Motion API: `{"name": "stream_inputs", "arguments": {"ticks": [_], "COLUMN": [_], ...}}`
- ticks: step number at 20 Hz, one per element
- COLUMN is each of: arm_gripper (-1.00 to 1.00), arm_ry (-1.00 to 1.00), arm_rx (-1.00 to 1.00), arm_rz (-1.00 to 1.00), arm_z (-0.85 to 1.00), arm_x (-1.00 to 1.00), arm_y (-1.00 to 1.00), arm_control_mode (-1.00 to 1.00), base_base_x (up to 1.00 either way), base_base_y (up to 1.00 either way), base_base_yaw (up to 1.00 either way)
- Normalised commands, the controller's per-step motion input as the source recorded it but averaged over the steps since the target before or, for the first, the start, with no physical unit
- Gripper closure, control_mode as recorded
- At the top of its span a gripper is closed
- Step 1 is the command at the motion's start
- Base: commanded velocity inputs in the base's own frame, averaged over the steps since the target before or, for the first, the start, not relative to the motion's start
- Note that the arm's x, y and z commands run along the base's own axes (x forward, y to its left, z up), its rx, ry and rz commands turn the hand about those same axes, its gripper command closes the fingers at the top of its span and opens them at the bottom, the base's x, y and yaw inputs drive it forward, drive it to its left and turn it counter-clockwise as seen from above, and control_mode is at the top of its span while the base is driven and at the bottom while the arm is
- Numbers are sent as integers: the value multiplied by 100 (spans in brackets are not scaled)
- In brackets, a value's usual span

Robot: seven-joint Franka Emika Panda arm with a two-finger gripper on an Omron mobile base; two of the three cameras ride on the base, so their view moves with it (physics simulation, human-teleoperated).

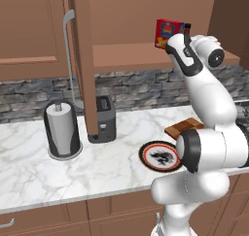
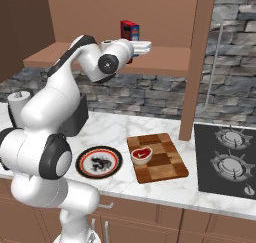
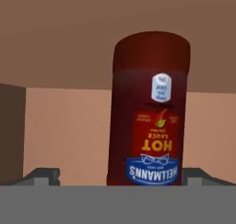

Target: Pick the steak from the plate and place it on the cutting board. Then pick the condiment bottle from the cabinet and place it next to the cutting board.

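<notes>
The condiment bottle (image 3: 150,108), dark red with a hot-sauce label, fills the hand view upside down because the hand is rolled. My gripper (image 3: 122,179) is open, with one fingertip (image 3: 42,175) on each side of the bottle's upper part. In the left base view the bottle's black cap (image 1: 187,26) shows above my hand on the cabinet (image 1: 131,55) shelf. In the right base view, my gripper (image 2: 146,48) reaches into the cabinet (image 2: 165,62). The steak (image 2: 142,154) lies on the checkered cutting board (image 2: 162,164). The plate (image 2: 99,162) beside it is bare.
A red and yellow box (image 1: 167,33) stands on the shelf just behind the bottle. The open cabinet door (image 1: 85,60) hangs over the counter, above a toaster (image 1: 104,118) and a paper towel holder (image 1: 62,130). A stove (image 2: 227,162) lies right of the board.
</notes>
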Motion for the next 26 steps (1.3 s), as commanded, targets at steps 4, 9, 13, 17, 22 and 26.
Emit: {"name": "stream_inputs", "arguments": {"ticks": [4,9,13,17,22,26], "arm_gripper": [-100,-100,-100,100,100,100], "arm_ry": [2,4,9,3,2,3], "arm_rx": [0,1,1,0,1,1], "arm_rz": [-2,-2,-2,0,0,0], "arm_z": [1,3,0,0,1,10], "arm_x": [2,0,0,0,0,0], "arm_y": [0,0,0,0,0,2], "arm_control_mode": [-100,-100,-100,-100,-100,-100], "base_base_x": [0,0,0,0,0,0], "base_base_y": [0,0,0,0,0,0], "base_base_yaw": [0,0,0,0,0,0]}}
